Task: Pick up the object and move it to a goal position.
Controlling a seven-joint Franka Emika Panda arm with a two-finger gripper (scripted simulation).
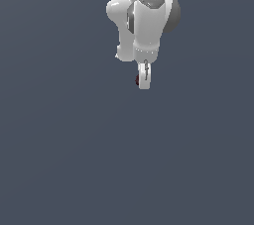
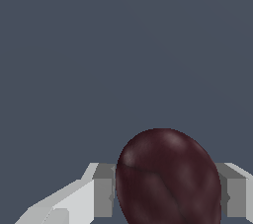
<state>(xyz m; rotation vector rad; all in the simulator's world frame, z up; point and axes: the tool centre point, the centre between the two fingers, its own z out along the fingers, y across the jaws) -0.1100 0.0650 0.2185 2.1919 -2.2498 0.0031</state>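
Holding: dark red lump (image 2: 168,178) clamped in the hand (image 1: 143,81).

Item sits between both pads (image 2: 103,191), one pressed against each side, gripped across its middle, probably so it stays put during carry to the goal. Surface: plain slate-grey ground (image 1: 59,159), unmarked; whether the item is lifted clear of it cannot be told. No goal marker visible.

The exterior view looks from well back at the white, rounded robot arm (image 1: 144,21) against plain slate-grey ground, perhaps from high above. The wrist view sits very near, facing out past the pale grey gripper (image 2: 168,188). Both share the dark red, roundish lump (image 2: 168,178), a speck (image 1: 137,80) from afar.
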